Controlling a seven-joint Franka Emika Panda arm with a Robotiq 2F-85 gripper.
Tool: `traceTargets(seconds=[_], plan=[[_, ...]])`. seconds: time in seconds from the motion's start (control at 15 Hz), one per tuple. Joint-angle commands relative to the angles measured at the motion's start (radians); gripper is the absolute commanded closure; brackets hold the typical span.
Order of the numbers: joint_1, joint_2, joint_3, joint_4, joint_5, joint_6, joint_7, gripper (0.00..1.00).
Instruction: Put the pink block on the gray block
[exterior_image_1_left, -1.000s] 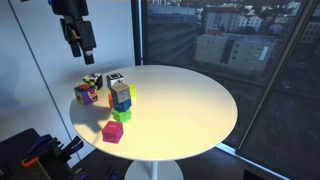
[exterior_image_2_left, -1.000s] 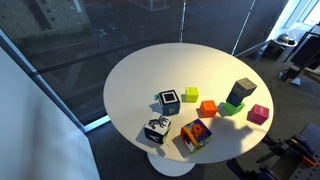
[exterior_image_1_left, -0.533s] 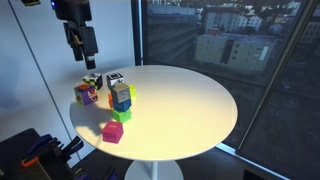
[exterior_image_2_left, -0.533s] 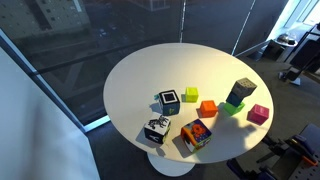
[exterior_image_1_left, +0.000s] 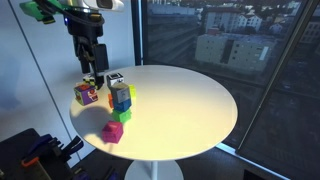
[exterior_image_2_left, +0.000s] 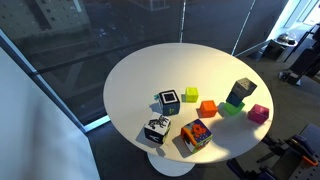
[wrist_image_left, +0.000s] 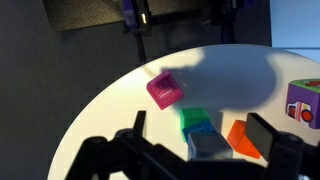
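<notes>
The pink block (exterior_image_1_left: 112, 131) lies on the round white table (exterior_image_1_left: 190, 100) near its edge; it also shows in an exterior view (exterior_image_2_left: 259, 114) and in the wrist view (wrist_image_left: 164, 89). The gray block (exterior_image_2_left: 241, 90) tops a small stack above a blue cube and a green cube (exterior_image_2_left: 232, 108); the stack also shows in an exterior view (exterior_image_1_left: 120, 96) and in the wrist view (wrist_image_left: 207, 145). My gripper (exterior_image_1_left: 92, 68) is open and empty, hanging above the table. In the wrist view the gripper (wrist_image_left: 200, 128) has its fingers on either side of the stack, well above it.
A purple-and-orange cube (exterior_image_2_left: 196, 134), a white cube with black marks (exterior_image_2_left: 156, 130), a white-and-blue cube (exterior_image_2_left: 169, 101), an orange cube (exterior_image_2_left: 207, 107) and a yellow-green cube (exterior_image_2_left: 190, 95) lie on the table. Dark windows stand behind.
The arm has come down and a little toward the cubes; the gripper stays open. No block has moved.
</notes>
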Motion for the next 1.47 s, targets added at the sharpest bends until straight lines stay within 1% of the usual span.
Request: traceTargets(seconds=[0.0,0.27,0.53,0.6,0.73,1.0,1.4], plan=[[-0.021,0.036,-0.013,-0.028,-0.054,0.066,-0.051,0.00],[-0.032,0.080,-0.018,-0.079,-0.094,0.180,-0.058,0.00],[-0.033,0.133,-0.027,-0.130,-0.098,0.321,-0.070,0.00],[-0.032,0.166,-0.029,-0.113,-0.094,0.344,-0.076,0.00],[-0.030,0.198,-0.035,-0.121,-0.087,0.392,-0.093,0.00],[-0.027,0.267,-0.042,-0.121,-0.083,0.459,-0.120,0.00],[-0.020,0.334,-0.045,-0.120,-0.075,0.477,-0.169,0.00]])
